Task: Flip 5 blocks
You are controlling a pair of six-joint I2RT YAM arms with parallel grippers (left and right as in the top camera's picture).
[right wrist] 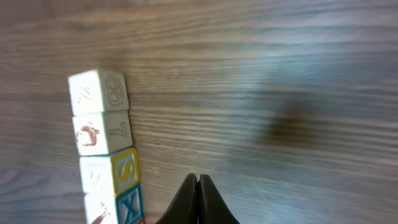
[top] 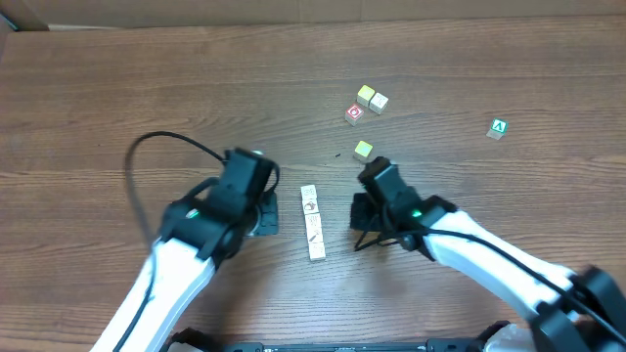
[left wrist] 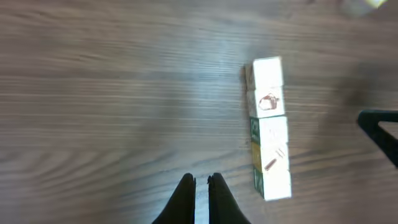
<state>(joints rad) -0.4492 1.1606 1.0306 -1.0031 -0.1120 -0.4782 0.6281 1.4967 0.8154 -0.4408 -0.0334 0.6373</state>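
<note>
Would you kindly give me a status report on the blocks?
Left gripper shut, empty. Right gripper shut, empty. Blocks in one row between them, not touched. Nothing obstructing.

Right wrist view, row of blocks [right wrist: 102, 149], side faces:
- end block [right wrist: 98, 92]: outlined "8"
- second block [right wrist: 102, 133]: "7"
- third block [right wrist: 111, 171]: yellow "S" in a yellow frame
- fourth block [right wrist: 115, 208]: blue "X", partly cut off

Overhead view: green cube [top: 499, 127] carries a white "A". Markings elsewhere are too blurred to read.

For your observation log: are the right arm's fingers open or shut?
Shut: in the right wrist view the fingers touch tip to tip, with nothing between them.
</note>
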